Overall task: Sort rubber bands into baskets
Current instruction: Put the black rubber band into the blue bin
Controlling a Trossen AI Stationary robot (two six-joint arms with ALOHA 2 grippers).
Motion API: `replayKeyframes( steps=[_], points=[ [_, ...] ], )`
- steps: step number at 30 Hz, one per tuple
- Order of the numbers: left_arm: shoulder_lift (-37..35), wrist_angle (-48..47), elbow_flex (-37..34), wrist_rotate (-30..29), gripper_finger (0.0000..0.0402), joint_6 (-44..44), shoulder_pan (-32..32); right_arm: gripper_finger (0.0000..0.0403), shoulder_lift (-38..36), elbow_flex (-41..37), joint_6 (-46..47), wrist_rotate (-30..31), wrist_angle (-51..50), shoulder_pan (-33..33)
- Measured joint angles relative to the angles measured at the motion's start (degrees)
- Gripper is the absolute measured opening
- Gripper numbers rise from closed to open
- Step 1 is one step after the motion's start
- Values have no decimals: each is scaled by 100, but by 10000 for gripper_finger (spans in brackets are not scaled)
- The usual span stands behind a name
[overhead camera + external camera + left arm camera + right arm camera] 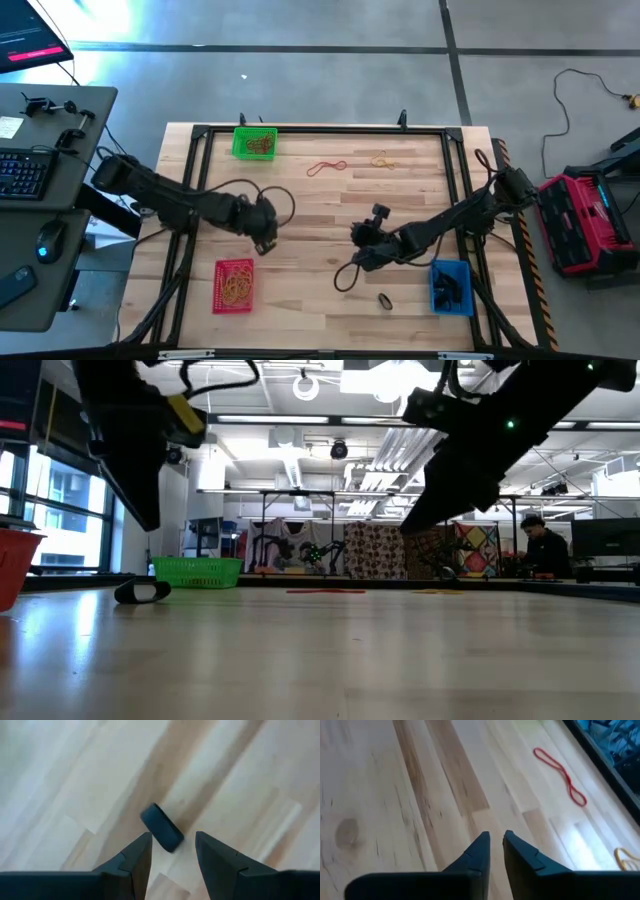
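The left end effector (172, 837) is over the left half of the wooden surface (320, 205), between the green basket (254, 142) at the far edge and the red basket (234, 285) at the near edge. Its two fingers are spread apart and hold nothing. A black rubber band (161, 827) lies flat on the wood just in front of the fingertips, in line with the gap between them. In the low view this band (142, 592) rests on the surface under the raised left arm, not touched by it. The right end effector (496, 836) is near the middle of the surface, with its fingers almost pressed together, only a thin gap between the tips and nothing in it. Ahead of it, toward the far edge, a red rubber band (560, 770) lies stretched out on the wood, and a yellowish rubber band (626, 856) lies near it, apart from it. The blue basket (450, 287) stands at the near right corner with dark bands inside, and a second black rubber band (384, 299) lies on the wood just beside it. The green basket holds red bands, and the red basket holds a heap of orange ones.
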Motion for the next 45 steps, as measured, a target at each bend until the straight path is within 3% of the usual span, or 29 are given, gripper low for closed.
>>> replayKeyframes(
  steps=[8, 15, 22, 30, 36, 45],
  points=[
    [53, -3, -27, 64, 177, 0, 381, 48, 0, -89, 85, -57, 109, 14],
    [54, 809, -772, 437, 216, 10, 449, 48, 0, -89, 25, -81, 111, 14],
    [52, 1710, -1233, 458, 218, -12, 425, 48, 0, -89, -78, -86, 179, 14],
    [52, 1810, -1511, 332, 214, -162, 471, 48, 0, -89, -78, -101, 199, 14],
    [49, 2065, -1778, 539, 162, -13, 471, 48, 0, -89, -76, -144, 223, 14],
    [31, 2893, -1890, 541, 24, 783, 298, 48, 0, -89, -76, -221, 476, 14]
  ],
)
